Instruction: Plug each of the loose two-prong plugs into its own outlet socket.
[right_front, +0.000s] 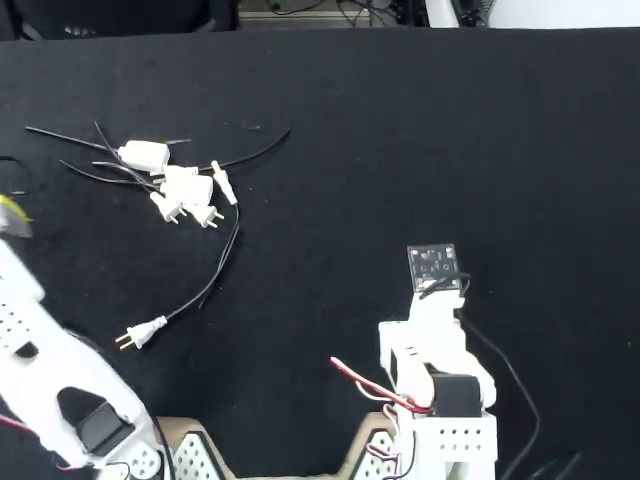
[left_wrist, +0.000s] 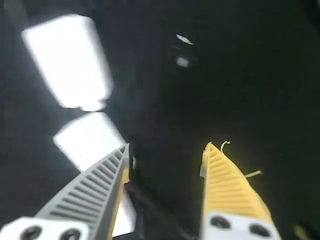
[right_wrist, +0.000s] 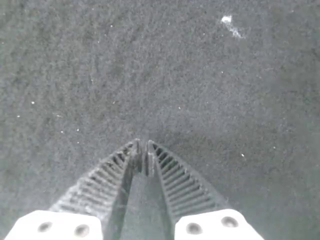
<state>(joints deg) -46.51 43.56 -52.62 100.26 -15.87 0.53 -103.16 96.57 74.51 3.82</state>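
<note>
On the black felt table (right_front: 420, 130) lie plugs (right_front: 186, 188); left hand (left_wrist: 167, 147) gapes, right hand (right_wrist: 142, 145) is closed.

Upper left of the frame, there's the tangle on the black surface (right_front: 420, 130). One white outlet socket (right_front: 143, 155) sits just above a second socket (right_front: 188, 186), with thin black cables (right_front: 70, 140) fanning out around them. Right below lie a two-prong plug (right_front: 167, 208) and a neighbouring plug (right_front: 208, 215), side by side. Lower left, well apart, a lone plug (right_front: 142, 333) lies with its black cord (right_front: 218, 265) curving up toward the cluster. The white left arm (right_front: 50, 380) is at the lower left edge. The right arm (right_front: 435, 350) is lower centre-right, with a small circuit board (right_front: 433, 264) at its tip.
</note>
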